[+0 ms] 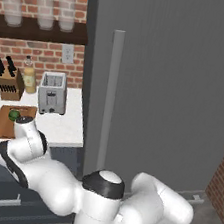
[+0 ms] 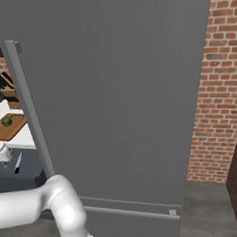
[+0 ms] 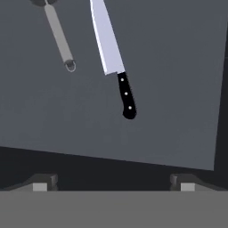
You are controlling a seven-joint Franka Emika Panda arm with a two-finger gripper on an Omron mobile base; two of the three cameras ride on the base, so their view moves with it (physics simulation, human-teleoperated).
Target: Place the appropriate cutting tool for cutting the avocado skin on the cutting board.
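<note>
While the fingers [image 3: 114, 182] hang spread wide and empty above a grey drawer floor [image 3: 178, 89]:
Knife [image 3: 112, 58]: flat on that floor, beside the peeler [image 3: 59, 38].
Avocado [image 1: 14, 115]: on the cutting board [image 1: 3, 125], counter's front edge.

Beside the tall grey fridge [image 1: 172, 92] I see a red brick wall [image 2: 211, 84], left a white counter [image 1: 66, 125].
</note>
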